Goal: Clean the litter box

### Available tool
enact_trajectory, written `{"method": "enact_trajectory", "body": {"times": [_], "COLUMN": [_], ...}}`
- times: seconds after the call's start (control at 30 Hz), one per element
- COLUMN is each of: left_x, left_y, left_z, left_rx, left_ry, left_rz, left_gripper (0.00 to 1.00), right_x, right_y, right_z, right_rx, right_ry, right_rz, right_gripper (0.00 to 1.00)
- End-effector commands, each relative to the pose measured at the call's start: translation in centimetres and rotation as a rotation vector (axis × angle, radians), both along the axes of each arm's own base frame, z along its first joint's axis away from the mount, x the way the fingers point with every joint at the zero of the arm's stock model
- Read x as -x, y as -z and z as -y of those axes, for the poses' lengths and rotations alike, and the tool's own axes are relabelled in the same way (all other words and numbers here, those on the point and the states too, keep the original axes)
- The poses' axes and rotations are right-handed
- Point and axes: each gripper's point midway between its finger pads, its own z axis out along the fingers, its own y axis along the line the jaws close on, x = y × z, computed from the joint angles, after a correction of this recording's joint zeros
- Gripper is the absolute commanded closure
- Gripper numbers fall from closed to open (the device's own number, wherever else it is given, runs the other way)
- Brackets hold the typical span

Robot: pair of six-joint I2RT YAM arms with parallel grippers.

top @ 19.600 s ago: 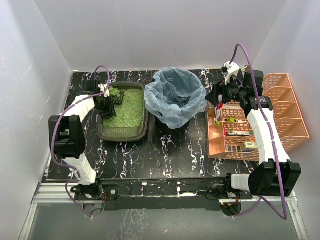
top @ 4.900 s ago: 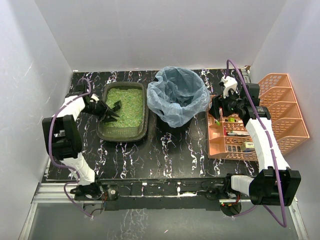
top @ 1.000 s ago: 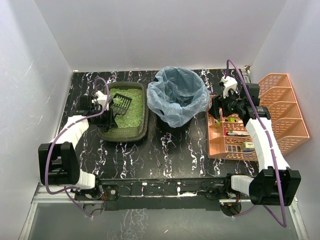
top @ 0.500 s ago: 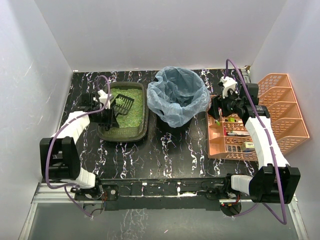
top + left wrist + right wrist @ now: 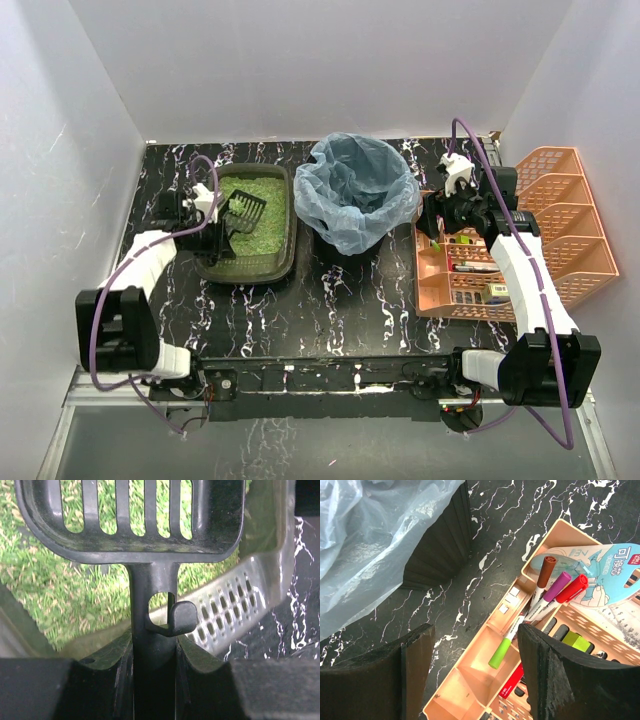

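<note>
The left gripper [image 5: 154,672] was clamped on the scoop [image 5: 150,555] by its handle, over the litter box [image 5: 245,266]; the right gripper [image 5: 477,670] stood wide and empty. The tray appeared rigid and light, its granules [image 5: 40,595] loose and prone to spill. The rim looked the best hold.

A black, white-veined marble table [image 5: 330,300] carries the litter box [image 5: 246,270] at left, a bag-lined bin [image 5: 345,228] mid-back, and an orange organiser [image 5: 585,262] at right.
</note>
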Motion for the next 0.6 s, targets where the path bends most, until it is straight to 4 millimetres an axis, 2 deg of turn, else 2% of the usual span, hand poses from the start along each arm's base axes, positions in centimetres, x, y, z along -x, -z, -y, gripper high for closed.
{"method": "enact_trajectory", "body": {"times": [0.0, 0.17, 0.23, 0.33, 0.4, 0.57], "left_x": [2.5, -1.0, -0.3, 1.9, 2.4, -1.0], "left_y": [-1.6, -2.4, -2.7, -2.8, -2.7, -3.0], "left_z": [-0.4, 0.9, 0.6, -0.8, -1.0, 1.3], "left_rx": [-0.038, 0.029, 0.011, -0.075, -0.080, 0.032], "left_ry": [0.020, 0.013, 0.020, 0.035, 0.043, 0.039], "left_rz": [0.073, 0.032, 0.042, 0.105, 0.105, 0.037], "left_gripper": [1.00, 1.00, 1.00, 1.00, 1.00, 1.00], "right_x": [-1.0, -1.0, -0.8, -0.8, -0.9, -1.1], "right_y": [-2.6, -3.2, -3.1, -2.5, -2.2, -2.8], "right_z": [0.0, 0.2, 0.2, 0.2, 0.3, 0.1], "right_rx": [0.005, 0.012, 0.014, 0.015, 0.015, 0.007], "right_ry": [-0.012, -0.009, -0.004, -0.004, -0.003, -0.011], "right_rz": [0.112, 0.116, 0.117, 0.117, 0.107, 0.109], "right_gripper": [0.27, 0.27, 0.27, 0.27, 0.27, 0.27]}}
